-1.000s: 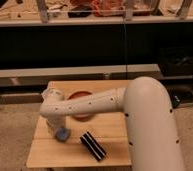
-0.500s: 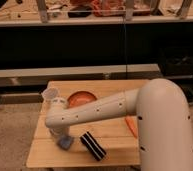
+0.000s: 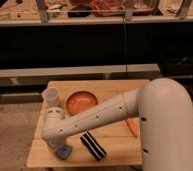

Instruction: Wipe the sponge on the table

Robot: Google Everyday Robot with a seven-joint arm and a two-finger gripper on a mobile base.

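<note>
The light-blue sponge [image 3: 64, 151] lies on the wooden plank table [image 3: 115, 148] near its front left edge. My white arm reaches from the right across the table, and the gripper [image 3: 59, 147] points down right at the sponge, pressing on or holding it. The sponge's upper part is hidden by the gripper.
A black block with a white stripe [image 3: 93, 146] lies just right of the sponge. An orange bowl [image 3: 82, 102] and a clear cup [image 3: 51, 97] stand at the back left. An orange carrot-like piece [image 3: 132, 127] lies by my arm. A dark shelf bench [image 3: 90, 75] runs behind.
The gripper and sponge have slid toward the table's front left edge. My arm has moved toward the front of the table.
</note>
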